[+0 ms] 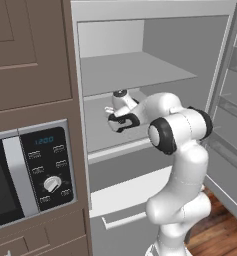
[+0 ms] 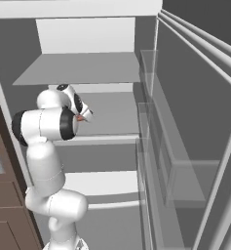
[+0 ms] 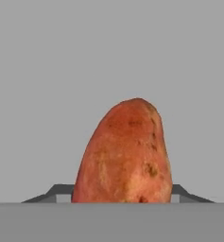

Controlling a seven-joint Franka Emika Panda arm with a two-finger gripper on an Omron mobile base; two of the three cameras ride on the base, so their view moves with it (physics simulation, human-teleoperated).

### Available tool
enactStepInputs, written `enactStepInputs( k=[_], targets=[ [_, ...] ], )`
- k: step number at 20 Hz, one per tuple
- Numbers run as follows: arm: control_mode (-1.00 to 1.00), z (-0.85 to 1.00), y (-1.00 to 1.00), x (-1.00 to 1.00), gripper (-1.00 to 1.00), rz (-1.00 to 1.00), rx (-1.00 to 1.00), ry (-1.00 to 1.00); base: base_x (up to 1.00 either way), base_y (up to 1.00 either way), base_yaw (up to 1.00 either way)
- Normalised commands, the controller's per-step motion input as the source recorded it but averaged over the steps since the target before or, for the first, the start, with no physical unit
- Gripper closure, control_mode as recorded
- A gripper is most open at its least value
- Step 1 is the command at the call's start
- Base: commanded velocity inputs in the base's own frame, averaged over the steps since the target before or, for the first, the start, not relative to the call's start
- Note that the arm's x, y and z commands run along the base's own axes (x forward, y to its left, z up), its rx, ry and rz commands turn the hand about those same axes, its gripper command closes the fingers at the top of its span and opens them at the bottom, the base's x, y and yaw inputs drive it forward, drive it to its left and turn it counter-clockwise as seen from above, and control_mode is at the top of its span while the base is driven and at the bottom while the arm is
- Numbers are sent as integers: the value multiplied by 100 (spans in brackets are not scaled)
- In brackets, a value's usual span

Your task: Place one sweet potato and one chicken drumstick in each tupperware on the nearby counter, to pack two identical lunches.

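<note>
Sweet potato (image 3: 125,153) between the jaws, contact unclear, arm (image 1: 177,165) bent into open fridge (image 1: 140,75)

One sweet potato (image 3: 125,153), one microwave (image 1: 27,172), one open fridge (image 1: 140,75).

The arm (image 1: 177,150) reaches into the open fridge (image 1: 140,75), its gripper (image 1: 115,120) just above the middle shelf (image 1: 97,132), below the upper shelf (image 1: 135,70). A sweet potato (image 3: 125,153) sits between the fingertips (image 3: 61,191), seemingly on that shelf. The microwave (image 1: 30,172) sits left of the fridge; the fridge door (image 2: 185,146) stands open at right.
</note>
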Motion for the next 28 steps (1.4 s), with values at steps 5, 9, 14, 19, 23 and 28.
enactStepInputs(
  k=[5, 9, 14, 19, 23, 28],
  targets=[
    [-100, -59, -56, -100, 100, -16, 0, 5, 0, 0, 0],
    [-100, -46, -62, -100, 100, -13, 0, 1, 0, 0, 0],
    [-100, -47, -58, -100, 100, -11, 0, 0, 0, 0, 0],
    [-100, -19, -74, -100, 100, -7, 2, 0, 0, 0, 0],
    [-100, 9, -61, -100, 100, -2, 5, 0, 0, 0, 0],
    [-100, 21, -7, -100, 100, 5, 0, 0, 0, 0, 0]
  ],
)
